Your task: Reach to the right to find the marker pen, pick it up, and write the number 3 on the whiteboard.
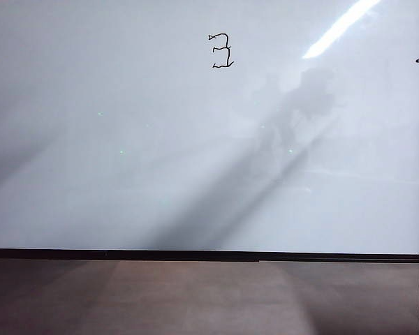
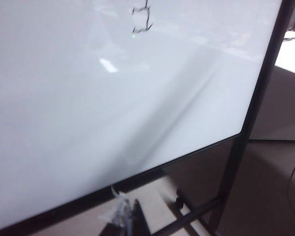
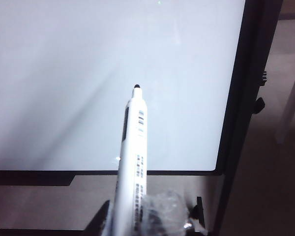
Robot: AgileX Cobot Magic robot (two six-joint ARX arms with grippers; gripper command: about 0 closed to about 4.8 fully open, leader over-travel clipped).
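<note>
The right hand (image 3: 137,223) pinches the slim white-barrelled marker pen (image 3: 134,157) by its rear end, fingers wrapped in clear film. The pen looks light, stiff and smooth, so it may slip; a hold low on the barrel seems right. Its long axis runs straight out from that hand, its dark tip aimed at the large glossy black-framed whiteboard (image 3: 88,73) but apart from it. The left hand (image 2: 124,216) hangs below the board's lower edge; its opening cannot be judged. Farthest off, a wobbly black hand-drawn number 3 (image 1: 221,51) sits high on the board.
</note>
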